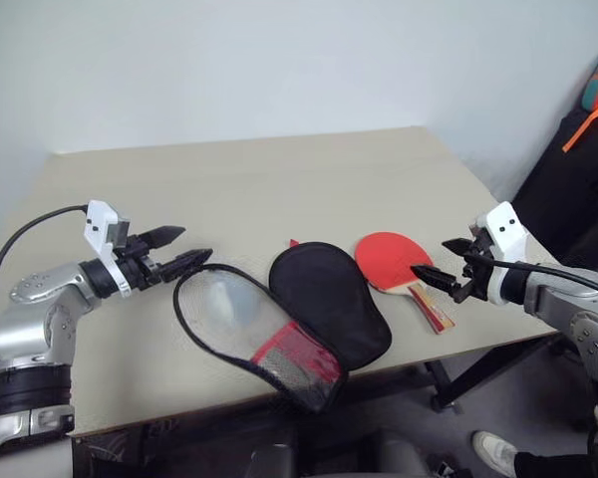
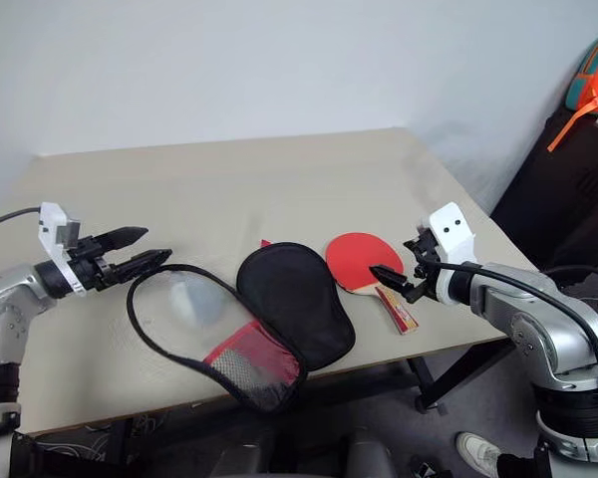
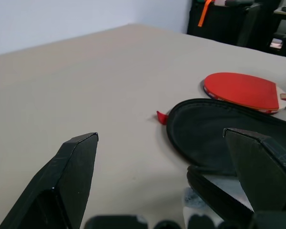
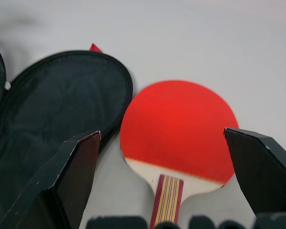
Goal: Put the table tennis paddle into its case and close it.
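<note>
The table tennis paddle (image 1: 394,261) lies flat on the table near its front right, red face up, striped handle (image 4: 168,200) pointing to the front edge. Just left of it the case (image 1: 329,304) lies unzipped and spread open, black lining up, with its other half (image 1: 241,319) showing a clear panel, red fabric and black mesh. My right gripper (image 1: 441,259) hovers open just right of the paddle's handle, holding nothing. My left gripper (image 1: 179,247) hangs open at the case's left edge, empty.
The beige table (image 1: 229,189) ends close in front of the paddle, and the case's near end sticks out over its front edge. A white wall stands behind it. A dark bag with an orange strap (image 1: 590,119) sits off the table's right side, and a person's shoe (image 1: 496,450) shows on the floor.
</note>
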### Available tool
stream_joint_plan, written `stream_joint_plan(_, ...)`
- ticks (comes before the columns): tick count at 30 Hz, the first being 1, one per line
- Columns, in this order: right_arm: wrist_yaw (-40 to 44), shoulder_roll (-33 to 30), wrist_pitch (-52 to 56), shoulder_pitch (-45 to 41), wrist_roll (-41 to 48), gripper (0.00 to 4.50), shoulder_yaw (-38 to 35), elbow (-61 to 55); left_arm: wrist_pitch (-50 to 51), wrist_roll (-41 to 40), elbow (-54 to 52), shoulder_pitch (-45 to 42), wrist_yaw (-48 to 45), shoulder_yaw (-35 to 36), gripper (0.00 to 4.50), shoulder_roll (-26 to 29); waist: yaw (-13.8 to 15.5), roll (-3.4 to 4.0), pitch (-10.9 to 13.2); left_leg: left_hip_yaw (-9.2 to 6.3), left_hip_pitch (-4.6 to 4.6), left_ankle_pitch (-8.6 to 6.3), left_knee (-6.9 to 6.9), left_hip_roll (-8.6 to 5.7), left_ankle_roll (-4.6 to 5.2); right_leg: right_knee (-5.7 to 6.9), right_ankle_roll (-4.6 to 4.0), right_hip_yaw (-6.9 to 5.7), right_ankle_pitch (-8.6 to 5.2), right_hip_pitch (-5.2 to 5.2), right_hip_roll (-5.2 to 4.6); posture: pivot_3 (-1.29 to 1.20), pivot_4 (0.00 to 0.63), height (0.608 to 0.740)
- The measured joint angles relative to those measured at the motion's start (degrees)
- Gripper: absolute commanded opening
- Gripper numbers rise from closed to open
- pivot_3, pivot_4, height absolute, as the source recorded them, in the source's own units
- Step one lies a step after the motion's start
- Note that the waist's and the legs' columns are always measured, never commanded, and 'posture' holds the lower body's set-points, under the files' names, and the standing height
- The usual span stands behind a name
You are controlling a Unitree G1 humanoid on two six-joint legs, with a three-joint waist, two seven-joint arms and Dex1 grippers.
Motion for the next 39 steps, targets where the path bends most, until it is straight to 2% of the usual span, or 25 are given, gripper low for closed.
stream_joint_plan(11, -3.5, 4.1, 0.8, -0.5, -1.2, 4.5, 1.7, 1.6, 0.5, 0.3, 2.6, -2.8, 0.5, 0.0, 4.47, 1.4, 0.0, 0.0, 0.0, 0.03, 0.0, 0.0, -0.01, -0.01, 0.0, 0.01, 0.0, -0.01, 0.0, -0.01, 0.0, 0.0, 0.0, 0.715)
stream_joint_plan(21, -6.7, 4.8, 5.3, 2.0, 0.2, 4.5, -1.1, -4.8, -2.9, 1.8, 8.0, -7.6, -1.2, -2.2, 4.47, 0.6, 0.0, 0.0, 0.0, 0.06, 0.0, 0.0, -0.05, -0.01, -0.01, 0.01, 0.0, 0.0, 0.0, -0.03, 0.01, 0.0, 0.0, 0.715)
stream_joint_plan(25, -6.0, 4.3, 6.1, 3.6, 1.3, 4.5, -1.3, -6.7, -4.2, 2.0, 9.1, -8.1, -2.0, -2.7, 4.47, 0.1, -0.1, 0.0, 0.0, 0.08, 0.0, 0.0, -0.06, 0.0, -0.01, 0.01, 0.0, 0.03, 0.01, -0.05, 0.03, 0.0, 0.0, 0.715)
stream_joint_plan(31, 0.1, -1.7, 2.7, 5.1, 1.3, 4.5, -1.7, -6.1, -4.2, 2.1, 7.4, -8.0, -3.7, -2.5, 4.47, 1.1, -0.1, -0.06, 0.0, 0.06, 0.01, 0.0, -0.05, 0.0, 0.0, -0.02, 0.06, 0.02, -0.04, -0.02, 0.03, 0.0, 0.0, 0.715)
stream_joint_plan(35, 1.1, -1.9, 1.3, 6.2, -0.1, 4.5, -0.5, -3.5, -4.0, 1.6, 5.9, -6.8, -4.4, -2.0, 4.47, 2.3, -0.1, -0.06, 0.0, 0.05, 0.0, 0.0, -0.05, 0.02, 0.0, -0.02, 0.07, 0.03, -0.05, -0.03, 0.03, 0.0, 0.0, 0.715)
stream_joint_plan(39, -1.4, 0.0, 1.3, 6.2, -2.1, 4.5, 1.8, -0.8, -4.0, 1.3, 5.0, -6.3, -4.8, -1.5, 4.47, 3.0, -0.1, -0.08, 0.0, 0.03, 0.01, 0.0, -0.02, 0.02, 0.0, -0.02, 0.08, 0.01, -0.05, -0.01, 0.01, 0.0, 0.0, 0.715)
